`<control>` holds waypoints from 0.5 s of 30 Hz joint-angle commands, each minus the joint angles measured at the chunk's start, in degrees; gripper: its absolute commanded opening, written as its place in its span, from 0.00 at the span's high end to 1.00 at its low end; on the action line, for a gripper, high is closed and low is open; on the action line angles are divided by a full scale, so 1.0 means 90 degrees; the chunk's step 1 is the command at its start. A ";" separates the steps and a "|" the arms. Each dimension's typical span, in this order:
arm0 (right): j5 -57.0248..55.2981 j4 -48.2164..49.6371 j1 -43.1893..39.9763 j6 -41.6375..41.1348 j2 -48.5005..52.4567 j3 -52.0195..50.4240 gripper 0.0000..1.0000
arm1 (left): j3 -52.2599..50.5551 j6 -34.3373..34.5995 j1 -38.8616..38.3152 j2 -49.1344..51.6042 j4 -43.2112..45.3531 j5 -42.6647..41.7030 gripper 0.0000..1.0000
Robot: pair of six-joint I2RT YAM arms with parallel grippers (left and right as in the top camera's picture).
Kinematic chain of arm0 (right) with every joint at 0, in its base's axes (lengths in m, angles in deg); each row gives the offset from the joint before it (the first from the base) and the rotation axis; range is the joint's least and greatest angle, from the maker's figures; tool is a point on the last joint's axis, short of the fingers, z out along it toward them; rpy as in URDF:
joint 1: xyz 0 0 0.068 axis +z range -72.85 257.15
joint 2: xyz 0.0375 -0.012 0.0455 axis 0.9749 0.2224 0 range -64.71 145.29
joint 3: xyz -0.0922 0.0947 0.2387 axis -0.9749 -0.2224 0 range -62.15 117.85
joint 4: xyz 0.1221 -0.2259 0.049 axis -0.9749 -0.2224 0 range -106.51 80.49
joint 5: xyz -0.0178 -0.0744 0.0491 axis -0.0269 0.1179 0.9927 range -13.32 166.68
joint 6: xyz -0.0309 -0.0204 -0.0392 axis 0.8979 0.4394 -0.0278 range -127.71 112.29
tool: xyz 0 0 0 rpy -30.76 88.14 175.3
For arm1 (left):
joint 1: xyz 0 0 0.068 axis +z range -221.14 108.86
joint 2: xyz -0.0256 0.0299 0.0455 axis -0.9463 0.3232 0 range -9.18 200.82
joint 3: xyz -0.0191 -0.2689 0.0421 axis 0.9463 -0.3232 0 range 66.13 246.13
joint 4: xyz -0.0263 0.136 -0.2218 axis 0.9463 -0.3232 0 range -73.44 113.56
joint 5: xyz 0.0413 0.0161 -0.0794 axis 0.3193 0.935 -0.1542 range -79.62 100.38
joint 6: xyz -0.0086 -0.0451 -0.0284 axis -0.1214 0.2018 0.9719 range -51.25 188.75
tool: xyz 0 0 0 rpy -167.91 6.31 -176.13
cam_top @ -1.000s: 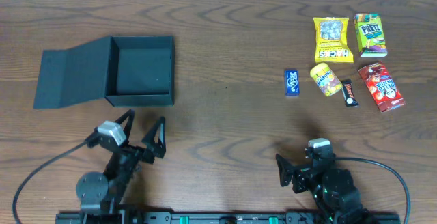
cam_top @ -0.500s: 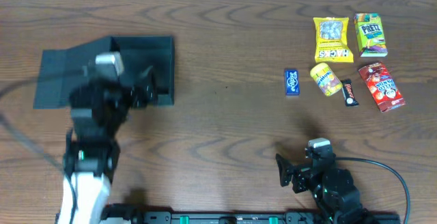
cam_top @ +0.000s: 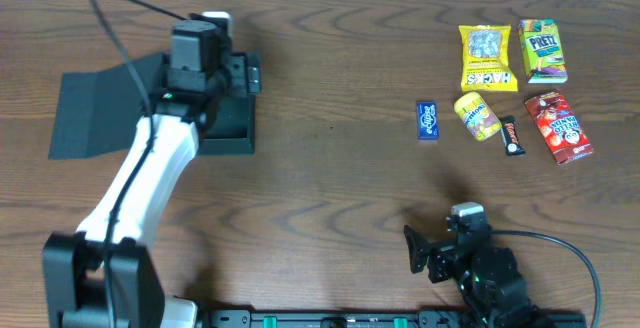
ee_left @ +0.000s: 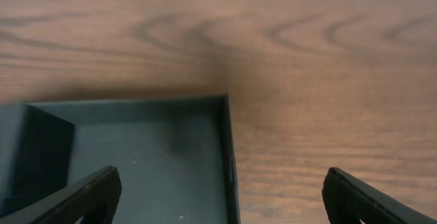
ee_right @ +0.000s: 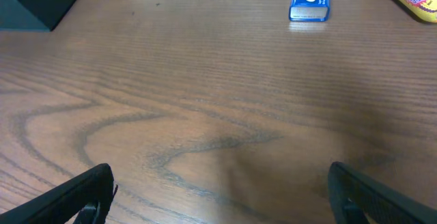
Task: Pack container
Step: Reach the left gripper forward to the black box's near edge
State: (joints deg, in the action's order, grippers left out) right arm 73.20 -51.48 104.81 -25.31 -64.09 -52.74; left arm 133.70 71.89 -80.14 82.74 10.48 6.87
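The table (cam_top: 340, 178) is dark wood grain, smooth with a low sheen. The container (cam_top: 90, 118) looks like matte black cardboard, and the yellow snack bag (cam_top: 486, 58) is shiny plastic film.

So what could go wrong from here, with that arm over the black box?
The left claw hangs open astride the box's right wall; coming down, a finger might hit it and shove the box. The snacks lie crowded far to the right, so the right claw could knock the bar while grabbing the pouch beside it.
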 commanded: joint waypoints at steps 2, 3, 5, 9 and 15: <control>-0.0066 -0.0051 0.0053 -0.0087 -0.0015 -0.0010 0.01 | 0.0141 -0.0114 -0.0112 0.0486 -0.0102 -0.0080 0.05; -0.0066 -0.0051 0.0053 -0.0087 -0.0015 -0.0010 0.01 | 0.0141 -0.0114 -0.0112 0.0549 -0.0143 -0.0206 0.05; -0.0066 -0.0051 0.0053 -0.0087 -0.0015 -0.0010 0.01 | 0.0141 -0.0114 -0.0112 0.0590 -0.0141 -0.0257 0.05; -0.0066 -0.0051 0.0053 -0.0087 -0.0015 -0.0010 0.01 | 0.0136 -0.0112 -0.0078 0.0634 -0.0158 -0.0209 0.05; -0.0066 -0.0051 0.0053 -0.0087 -0.0015 -0.0010 0.01 | 0.0131 0.0189 -0.0075 0.1093 -0.0214 -0.0226 0.05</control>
State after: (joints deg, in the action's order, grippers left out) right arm 73.20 -51.48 104.81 -25.31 -64.09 -52.74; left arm 133.79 72.02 -81.01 89.59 8.91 4.99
